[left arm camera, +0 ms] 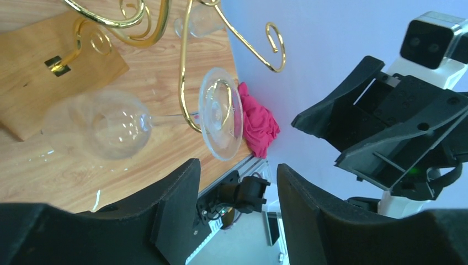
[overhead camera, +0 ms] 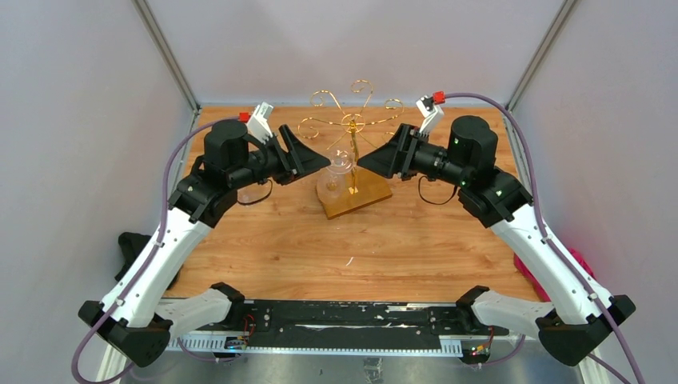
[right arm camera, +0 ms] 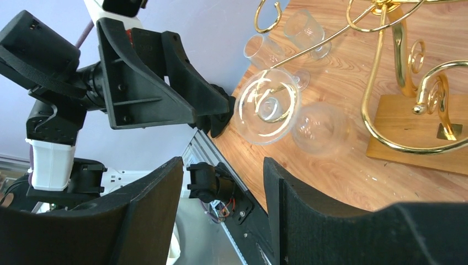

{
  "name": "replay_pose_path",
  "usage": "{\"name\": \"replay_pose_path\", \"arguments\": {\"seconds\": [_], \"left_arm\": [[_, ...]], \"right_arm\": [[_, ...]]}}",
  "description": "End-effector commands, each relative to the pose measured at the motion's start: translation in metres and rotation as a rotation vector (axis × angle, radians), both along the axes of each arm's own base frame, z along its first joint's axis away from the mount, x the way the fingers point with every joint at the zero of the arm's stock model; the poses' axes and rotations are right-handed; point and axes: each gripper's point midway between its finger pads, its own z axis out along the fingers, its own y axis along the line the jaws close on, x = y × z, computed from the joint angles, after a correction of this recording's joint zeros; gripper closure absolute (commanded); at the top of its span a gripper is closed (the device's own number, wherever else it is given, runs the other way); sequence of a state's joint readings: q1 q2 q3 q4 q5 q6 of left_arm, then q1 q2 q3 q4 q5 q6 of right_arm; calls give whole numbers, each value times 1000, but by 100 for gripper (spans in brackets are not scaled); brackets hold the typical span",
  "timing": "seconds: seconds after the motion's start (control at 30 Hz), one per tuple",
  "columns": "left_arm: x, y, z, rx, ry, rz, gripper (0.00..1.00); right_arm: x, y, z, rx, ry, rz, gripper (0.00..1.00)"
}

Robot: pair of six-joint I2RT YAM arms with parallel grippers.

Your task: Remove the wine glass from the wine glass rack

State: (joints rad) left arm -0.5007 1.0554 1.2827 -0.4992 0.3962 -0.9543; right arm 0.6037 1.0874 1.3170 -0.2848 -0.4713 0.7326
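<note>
The gold wire wine glass rack (overhead camera: 352,122) stands mid-table on its wooden base (overhead camera: 369,200). A clear wine glass (overhead camera: 337,171) hangs upside down from a front arm, its foot caught in the wire and its bowl near the base. It also shows in the left wrist view (left arm camera: 219,113) and the right wrist view (right arm camera: 267,105). My left gripper (overhead camera: 318,162) is open and empty, just left of the glass. My right gripper (overhead camera: 368,162) is open and empty, just right of it. Neither touches the glass. The jaws stand apart in both wrist views (left arm camera: 237,176) (right arm camera: 222,165).
Two more clear glasses (right arm camera: 265,52) (right arm camera: 303,27) stand on the table left of the rack, behind my left arm. A pink cloth (overhead camera: 564,268) lies at the table's right edge. Grey walls close in the back and sides.
</note>
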Motion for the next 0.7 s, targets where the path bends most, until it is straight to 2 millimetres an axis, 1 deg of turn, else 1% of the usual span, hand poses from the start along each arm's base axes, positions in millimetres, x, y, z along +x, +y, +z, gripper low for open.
{"name": "replay_pose_path", "arguments": {"seconds": [0.0, 0.17, 0.33, 0.43, 0.53, 0.67], "left_arm": [[-1, -4, -6, -6, 3, -18, 41], [5, -11, -12, -28, 16, -32, 40], [10, -18, -7, -64, 11, -42, 40], [12, -19, -9, -58, 15, -44, 40], [14, -23, -11, -69, 21, -52, 44], [17, -26, -12, -79, 27, -56, 55]], "right_arm": [[2, -4, 1, 7, -11, -5, 40], [5, -8, 0, 9, -9, -13, 40], [7, -10, -2, 9, 2, -15, 40], [10, -12, -2, 11, 1, -21, 40], [12, -14, -4, 12, 9, -24, 40], [13, -15, -5, 17, 15, -21, 41]]}}
